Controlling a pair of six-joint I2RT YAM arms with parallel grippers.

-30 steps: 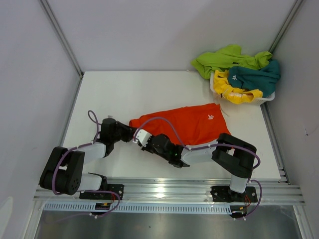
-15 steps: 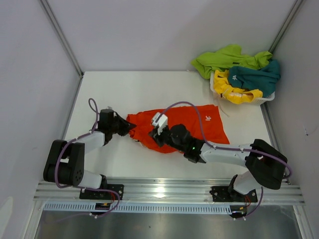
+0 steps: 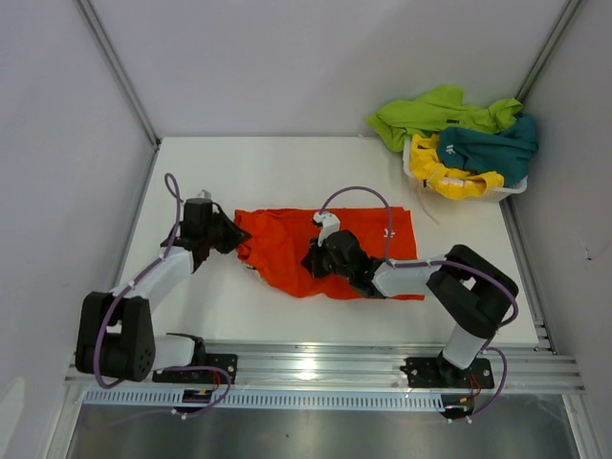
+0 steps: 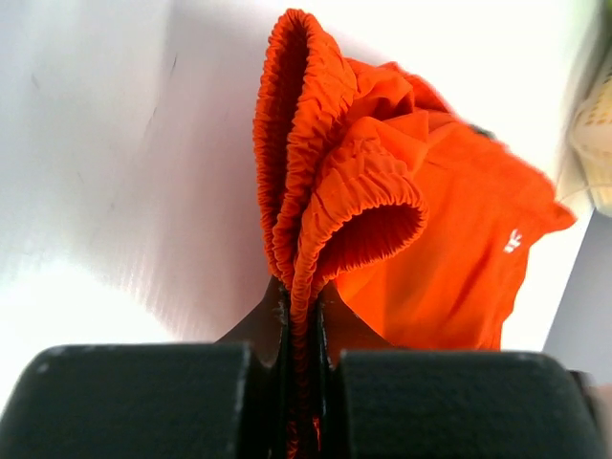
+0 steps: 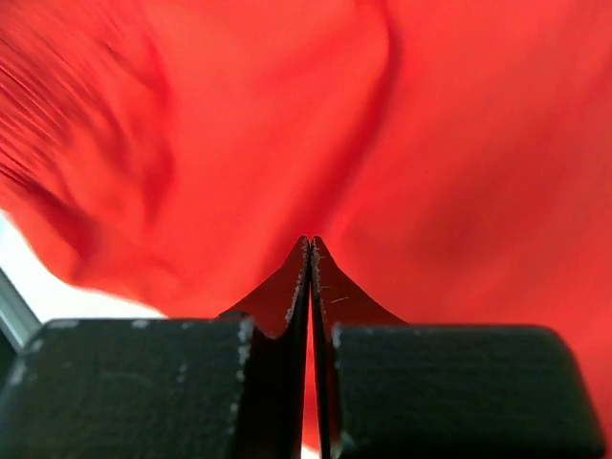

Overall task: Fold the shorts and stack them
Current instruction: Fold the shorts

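Note:
The orange shorts (image 3: 282, 247) lie spread across the middle of the table. My left gripper (image 3: 233, 232) is at their left end, shut on the gathered elastic waistband (image 4: 296, 229); the band runs between the jaws (image 4: 302, 306). My right gripper (image 3: 312, 260) rests low over the middle of the orange cloth (image 5: 430, 143). Its jaws (image 5: 310, 245) are shut tip to tip with nothing between them. Lime green shorts (image 3: 430, 110), teal shorts (image 3: 492, 148) and yellow shorts (image 3: 449, 179) are heaped at the back right.
The white mesh basket (image 3: 513, 188) stands at the back right corner, holding the heap of shorts, with the green pair spilling over its far side. Grey walls close in the table on the left, back and right.
The left gripper carried the waistband left and farther back, stretching the shorts flatter. The right arm swung from the left end toward the middle of the cloth and its jaws closed.

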